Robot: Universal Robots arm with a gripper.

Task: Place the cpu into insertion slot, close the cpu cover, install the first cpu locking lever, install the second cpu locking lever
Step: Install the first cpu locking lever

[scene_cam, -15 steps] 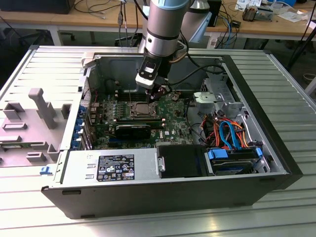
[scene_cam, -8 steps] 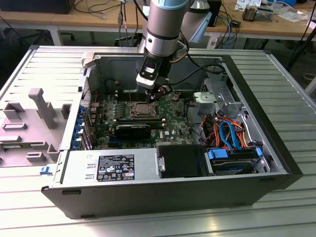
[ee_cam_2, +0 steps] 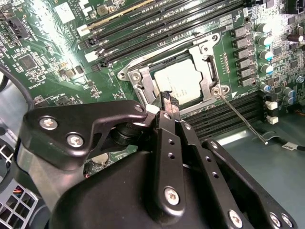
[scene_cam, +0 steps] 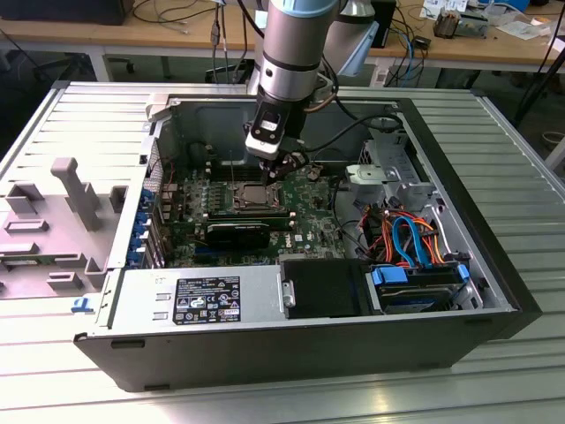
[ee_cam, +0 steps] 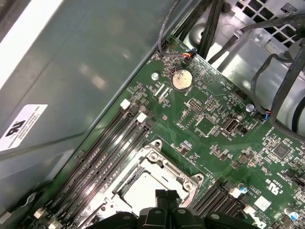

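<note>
The cpu [ee_cam_2: 178, 80], a silvery square chip, lies in the insertion slot [ee_cam_2: 206, 101] on the green motherboard. The grey cpu cover [ee_cam_2: 141, 84] lies flat on it, framing the chip. One thin wire locking lever [ee_cam_2: 240, 117] sticks out from a socket corner, away over the black memory slots. My gripper [ee_cam_2: 167, 99] hovers just above the socket's edge, its black fingers shut with nothing between them. In the first wrist view the gripper [ee_cam: 166, 194] hangs over the cpu [ee_cam: 140, 188]. The exterior view has the gripper [scene_cam: 284, 170] right above the socket [scene_cam: 256, 193].
The open computer case [scene_cam: 494, 221] lies on a slatted metal table. Black memory slots [ee_cam_2: 157, 19] run beside the socket. A power supply [scene_cam: 203, 296] and drive bays with blue and orange cables [scene_cam: 406, 238] sit toward the front. A grey plastic shroud [scene_cam: 62, 212] lies at the exterior view's left.
</note>
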